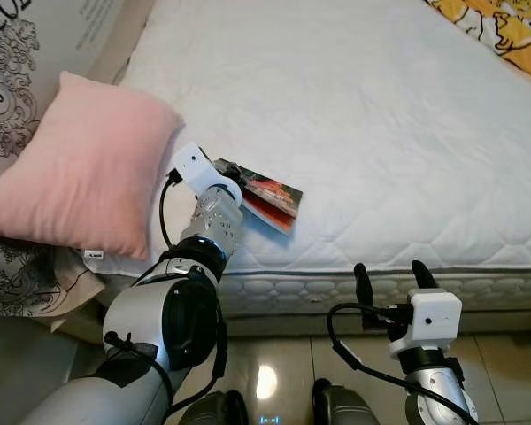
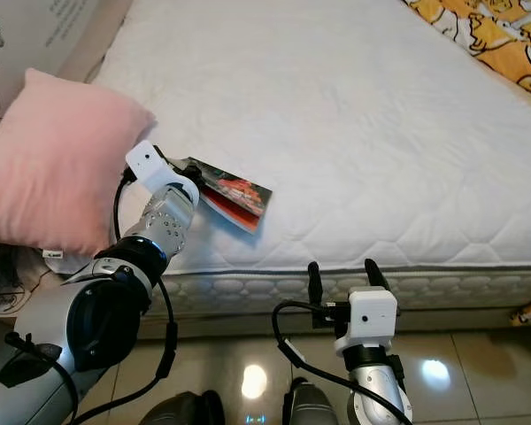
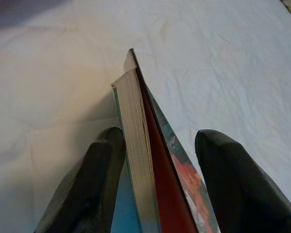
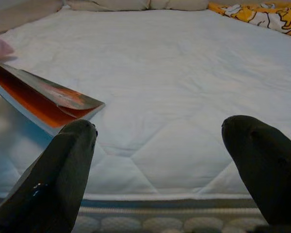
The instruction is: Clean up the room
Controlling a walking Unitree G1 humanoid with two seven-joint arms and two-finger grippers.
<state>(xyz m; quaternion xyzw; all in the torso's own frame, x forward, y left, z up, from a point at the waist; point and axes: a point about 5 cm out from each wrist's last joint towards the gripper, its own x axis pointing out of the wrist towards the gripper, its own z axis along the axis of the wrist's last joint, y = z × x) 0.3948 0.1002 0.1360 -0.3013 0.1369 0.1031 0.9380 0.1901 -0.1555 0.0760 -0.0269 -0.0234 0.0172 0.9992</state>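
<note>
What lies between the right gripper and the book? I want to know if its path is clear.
Only bare white mattress lies between the right gripper and the book, seen in the right wrist view.
</note>
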